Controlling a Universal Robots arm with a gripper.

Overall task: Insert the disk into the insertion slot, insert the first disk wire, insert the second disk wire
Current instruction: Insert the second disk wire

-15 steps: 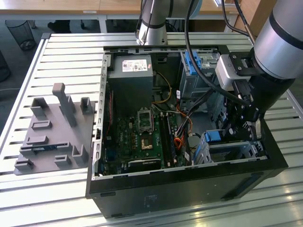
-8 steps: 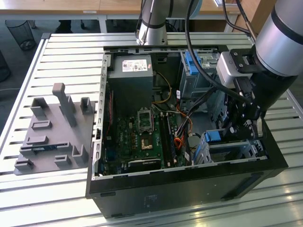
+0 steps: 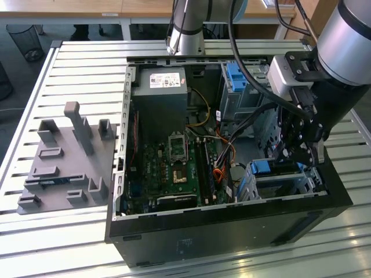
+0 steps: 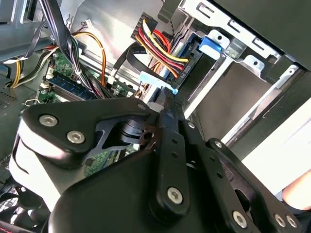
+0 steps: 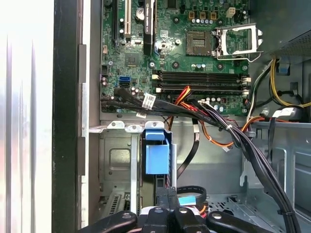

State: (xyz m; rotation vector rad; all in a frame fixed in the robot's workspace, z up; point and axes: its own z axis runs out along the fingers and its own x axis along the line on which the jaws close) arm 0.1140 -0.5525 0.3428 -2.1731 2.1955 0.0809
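I see the open black computer case [image 3: 232, 226] lying on the slatted metal table [image 3: 87, 63], its rim walling the work area on all sides. To the exterior view's left of it, well apart, sits a grey fixture plate [image 3: 64, 165] with upright blocks. Inside the case, the green motherboard [image 3: 174, 165] fills the floor in the middle, with the grey power supply [image 3: 159, 92] at the far end.

My arm reaches down into the corner of the case at the exterior view's right, where room is tight: the case wall runs just beside it and a bundle of black cables [image 5: 218, 121] crosses above the bay.

The insertion slot [image 3: 287, 182] sits in that near corner, and the disk [image 5: 157, 158] already stands inside it, its blue carrier showing between the silver walls.

The gripper [image 5: 167, 196] hangs directly over the disk's rear edge. Its fingers [image 5: 162, 194] look pressed close together, pinching a small connector with a light blue tag [image 4: 158, 80] at the tips, touching or just beside the disk's back end.
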